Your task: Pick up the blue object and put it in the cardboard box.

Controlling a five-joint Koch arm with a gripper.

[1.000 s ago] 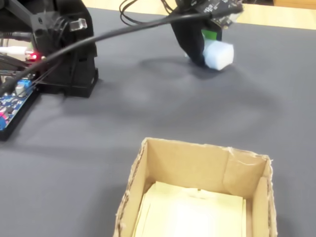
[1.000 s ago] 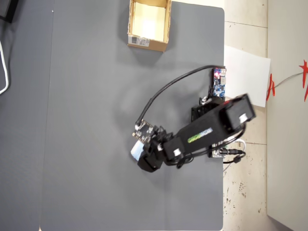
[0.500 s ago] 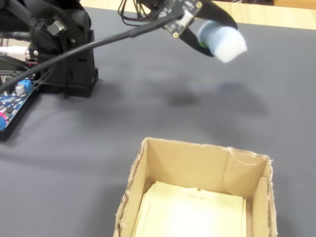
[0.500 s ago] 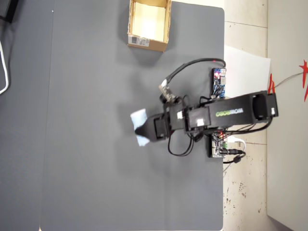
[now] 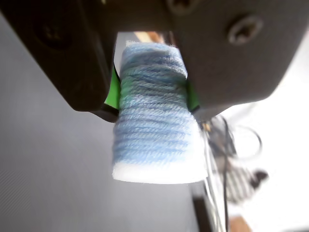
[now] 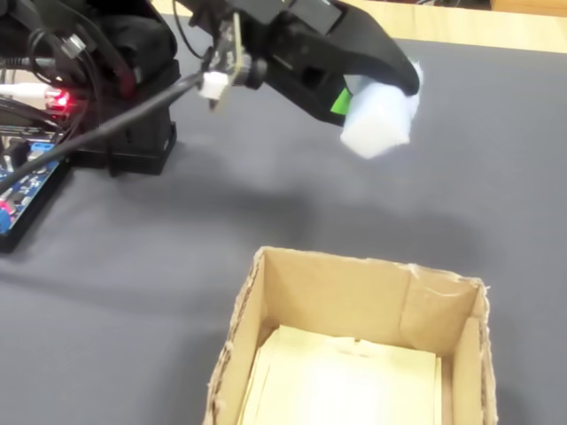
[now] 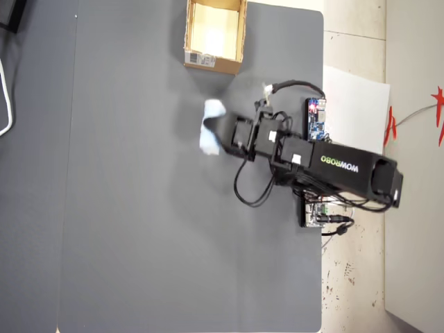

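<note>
In the overhead view the cardboard box (image 7: 214, 37) sits at the top edge of the counter (image 7: 139, 208). The blue object (image 7: 211, 127) hangs below the box, a little apart from it, clamped in the claw (image 7: 216, 130), above the counter surface. The arm's base (image 7: 316, 208) lies below and right of the box, at the counter's right edge
</note>
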